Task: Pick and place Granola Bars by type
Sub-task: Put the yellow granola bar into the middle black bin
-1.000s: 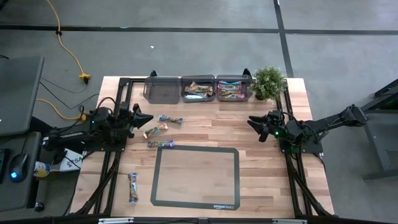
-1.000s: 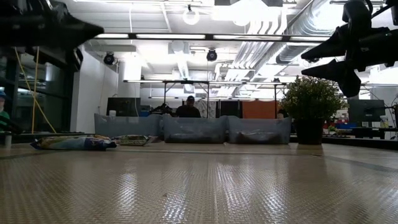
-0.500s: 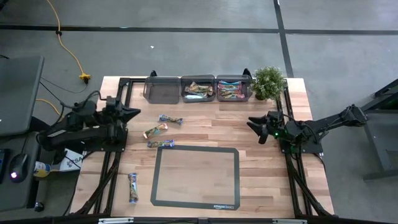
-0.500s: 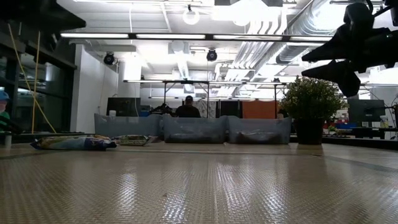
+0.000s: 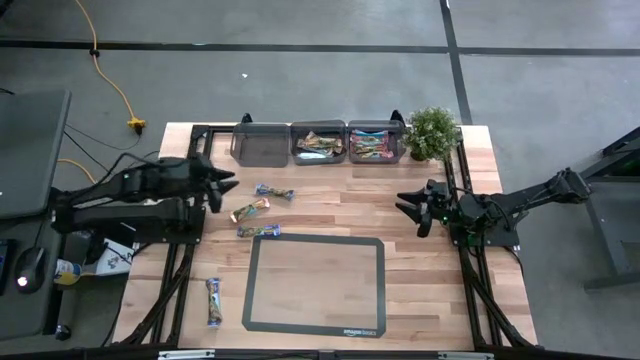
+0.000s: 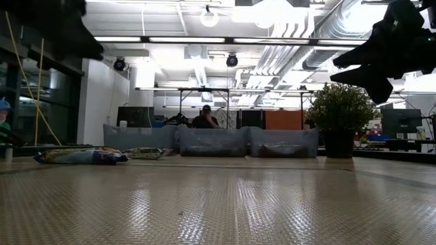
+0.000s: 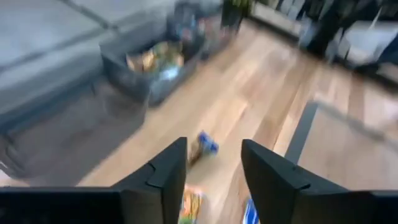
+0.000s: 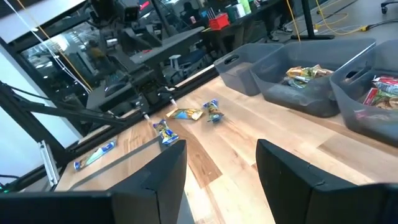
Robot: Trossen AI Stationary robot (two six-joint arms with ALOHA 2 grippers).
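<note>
Several granola bars lie flat on the wood table: one blue-silver [image 5: 273, 192], one orange-gold [image 5: 251, 210], one [image 5: 258, 231] at the mat's far left corner and one [image 5: 213, 301] near the front left. More bars fill the middle bin [image 5: 318, 143] and the right bin [image 5: 375, 143]. My left gripper [image 5: 222, 185] hovers open at the table's left, above and left of the loose bars; its wrist view shows a bar [image 7: 202, 146] beyond the open fingers [image 7: 214, 168]. My right gripper [image 5: 408, 205] stands open and holds nothing at the right side, raised off the table.
An empty dark bin [image 5: 261, 143] stands left of the two filled ones along the far edge. A small potted plant [image 5: 432, 132] sits at the far right. A dark-framed mat [image 5: 316, 283] lies near the front centre. A person sits in the room beyond the table [image 6: 206, 119].
My left gripper has drawn a little back toward the table's left edge and tipped its fingers downward toward the loose bars. My right gripper has rolled slightly in place. The bars have not moved.
</note>
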